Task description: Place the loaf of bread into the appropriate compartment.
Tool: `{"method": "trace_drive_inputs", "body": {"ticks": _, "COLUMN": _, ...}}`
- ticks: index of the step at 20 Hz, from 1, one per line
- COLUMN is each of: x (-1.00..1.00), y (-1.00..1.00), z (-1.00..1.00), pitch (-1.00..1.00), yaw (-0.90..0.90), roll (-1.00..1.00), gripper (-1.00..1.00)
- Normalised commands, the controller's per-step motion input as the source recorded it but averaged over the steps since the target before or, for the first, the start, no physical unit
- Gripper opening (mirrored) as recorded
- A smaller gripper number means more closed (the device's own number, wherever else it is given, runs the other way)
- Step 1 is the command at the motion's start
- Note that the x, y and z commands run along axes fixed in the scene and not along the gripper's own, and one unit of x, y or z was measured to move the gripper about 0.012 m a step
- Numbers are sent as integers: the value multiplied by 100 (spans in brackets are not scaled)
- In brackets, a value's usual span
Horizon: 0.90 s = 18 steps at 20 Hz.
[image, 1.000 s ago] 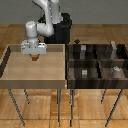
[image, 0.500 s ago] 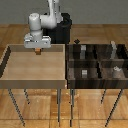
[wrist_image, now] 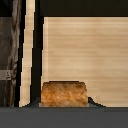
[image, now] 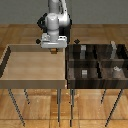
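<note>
The loaf of bread is an orange-brown block held between my fingers in the wrist view, above the light wooden tray floor. In the exterior view my gripper hangs over the far right corner of the light wooden tray, shut on the loaf, which shows only as a small brown speck under the fingers. The dark compartment box stands just to the exterior view's right of the gripper.
The dark box is split into several compartments holding small grey-white blocks. The tray's raised rim and the box's dark wall lie between the two. Both stand on thin metal legs over a wooden floor.
My gripper has risen and moved toward the exterior view's right with the loaf, from over the tray's back left part to its far right corner near the dark box.
</note>
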Motion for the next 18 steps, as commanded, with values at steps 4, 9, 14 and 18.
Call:
{"method": "trace_drive_inputs", "body": {"ticks": 4, "x": 0, "y": 100, "z": 0, "pitch": 0, "yaw": 0, "roll": 0, "gripper": -100}}
{"method": "trace_drive_inputs", "body": {"ticks": 9, "x": 0, "y": 100, "z": 0, "pitch": 0, "yaw": 0, "roll": 0, "gripper": -100}}
{"method": "trace_drive_inputs", "body": {"ticks": 14, "x": 0, "y": 100, "z": 0, "pitch": 0, "yaw": 0, "roll": 0, "gripper": -100}}
{"method": "trace_drive_inputs", "body": {"ticks": 18, "x": 25, "y": 75, "z": 0, "pitch": 0, "yaw": 0, "roll": 0, "gripper": -100}}
